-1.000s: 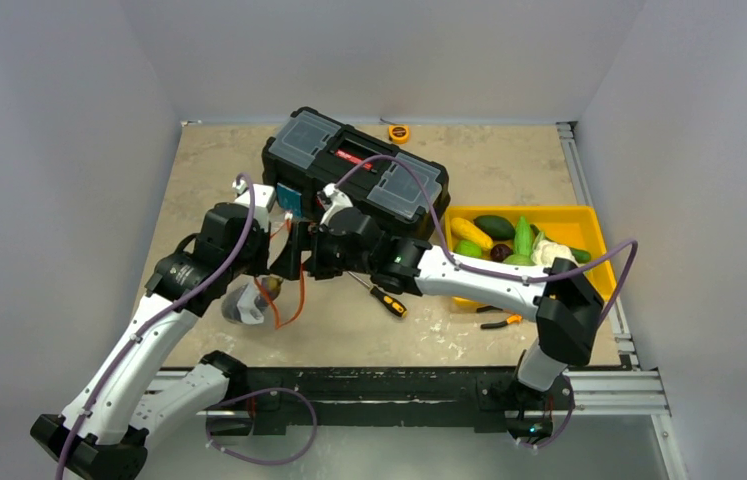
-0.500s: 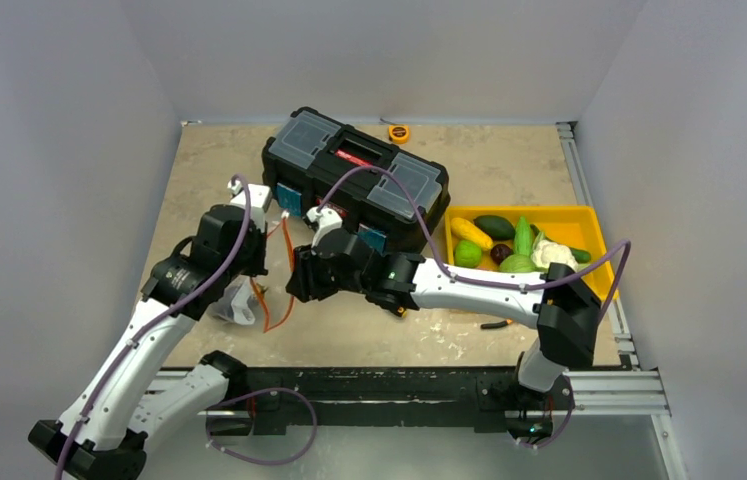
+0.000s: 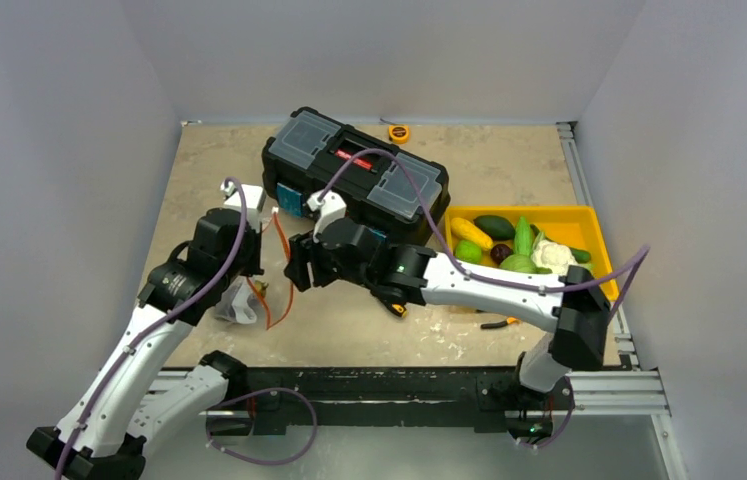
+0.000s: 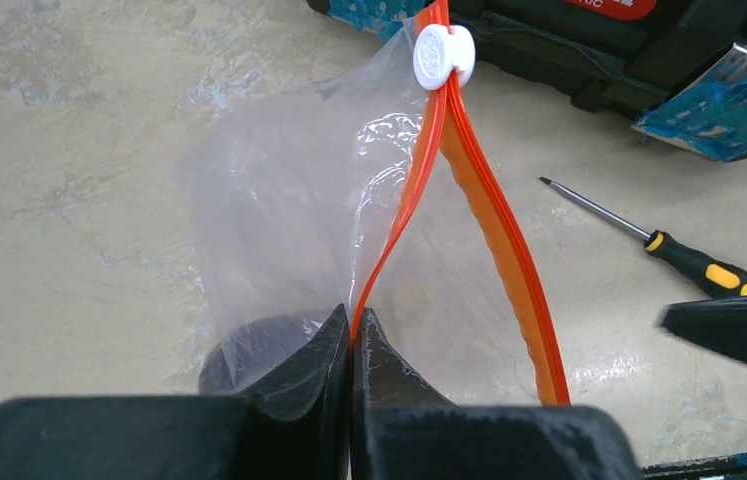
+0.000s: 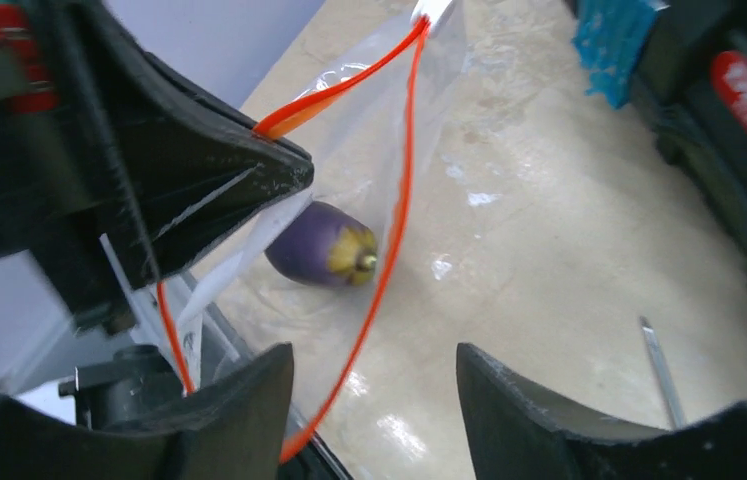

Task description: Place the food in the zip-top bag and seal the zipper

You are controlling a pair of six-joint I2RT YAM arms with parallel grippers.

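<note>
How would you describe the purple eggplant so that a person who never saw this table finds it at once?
Find the black toolbox mid-table; in front of its left end, the left gripper pinches the orange zipper of a clear zip-top bag. The eggplant lies inside this bag, the only food there: all the other food sits in the yellow tray on the right.

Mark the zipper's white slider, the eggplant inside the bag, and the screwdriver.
white slider (image 4: 444,57): left wrist view, centre of its round face.
eggplant (image 5: 321,245): right wrist view, purple body.
screwdriver (image 4: 706,271): left wrist view, black-and-yellow handle.
</note>
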